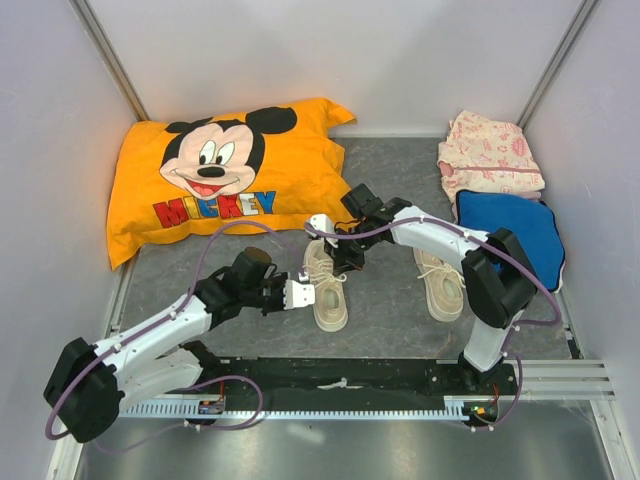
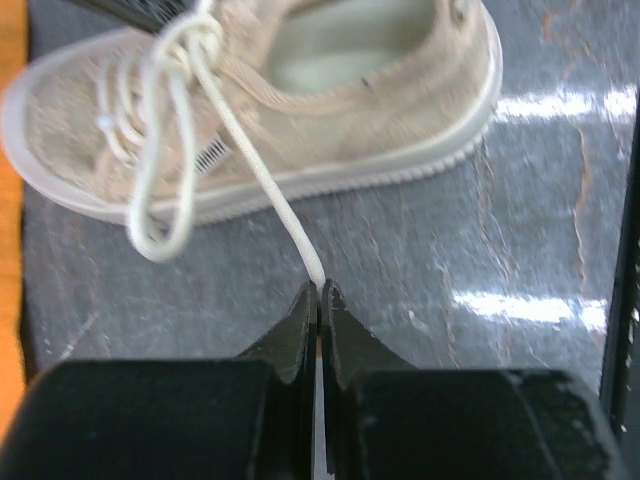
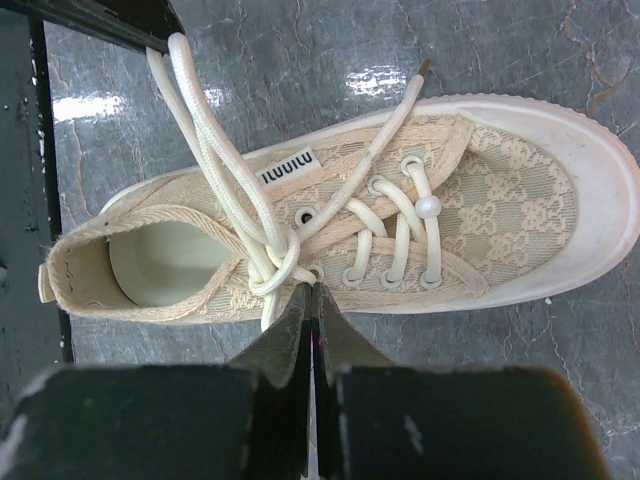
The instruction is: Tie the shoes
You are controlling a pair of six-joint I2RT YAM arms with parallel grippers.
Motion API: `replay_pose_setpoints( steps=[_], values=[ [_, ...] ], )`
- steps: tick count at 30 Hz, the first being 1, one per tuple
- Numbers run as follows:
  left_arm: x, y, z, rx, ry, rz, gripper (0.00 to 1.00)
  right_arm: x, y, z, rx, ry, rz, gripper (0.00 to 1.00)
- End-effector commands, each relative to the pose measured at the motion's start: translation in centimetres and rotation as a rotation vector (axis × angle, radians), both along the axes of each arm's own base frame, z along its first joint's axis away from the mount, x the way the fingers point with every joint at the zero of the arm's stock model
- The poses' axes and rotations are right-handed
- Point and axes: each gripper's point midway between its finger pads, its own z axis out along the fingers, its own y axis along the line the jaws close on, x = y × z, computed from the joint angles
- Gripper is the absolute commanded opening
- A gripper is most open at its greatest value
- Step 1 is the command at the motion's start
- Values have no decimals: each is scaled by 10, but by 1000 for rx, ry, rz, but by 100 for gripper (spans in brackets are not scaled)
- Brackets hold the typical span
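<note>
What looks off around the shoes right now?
Nothing spilled or damaged. The middle shoe sits upright, its laces pinched by the left end effector; the right end effector is shut by the knot, but I cannot tell whether it pinches a strand. The other shoe lies further right, too small to tell whether it is tied.

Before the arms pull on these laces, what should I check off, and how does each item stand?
1. Left gripper shut on the lace: ok.
2. That lace running straight and taut up to the knot: ok.
3. Right gripper pinching a strand at the knot: cannot tell; it is shut, but whether the strand runs between its fingers or behind them is unclear.
4. Shoe sole down on the table: ok.
5. Bow finished: not ok; one lace end lies loose across the tongue.
6. Other shoe tied: cannot tell, too small.
</note>
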Motion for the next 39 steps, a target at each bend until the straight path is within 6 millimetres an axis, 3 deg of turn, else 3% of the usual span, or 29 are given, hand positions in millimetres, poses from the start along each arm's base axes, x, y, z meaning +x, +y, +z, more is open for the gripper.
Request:
replay_pose_setpoints(
  steps=[1,7,11,15,22,26,27,30,31,35,39],
  values=[
    [-9,21,-17,97,10,-6,2,6,2,15,32,-51,-26,0],
    [-12,27,-21,118,17,5,2,7,-2,20,51,-30,-98,0],
    [-13,22,-15,91,14,-11,14,-3,-2,20,71,5,-80,0],
    [-11,18,-11,78,13,-18,20,-8,1,15,64,35,-55,0],
    [-9,15,-8,71,10,-26,24,-1,2,2,33,43,-68,37],
    [-9,14,-6,61,11,-23,26,4,5,-1,32,39,-75,43],
    [-8,13,-3,54,5,-21,27,4,6,-1,33,38,-74,42],
    [-2,8,15,5,-21,-4,32,5,7,-1,36,41,-67,15],
    [1,7,23,-16,-35,5,38,5,7,1,37,36,-69,0],
    [24,-6,75,-110,-203,6,50,7,8,10,48,27,-89,0],
    [35,-17,101,-134,-323,-65,56,11,9,19,61,21,-138,0]
  ],
)
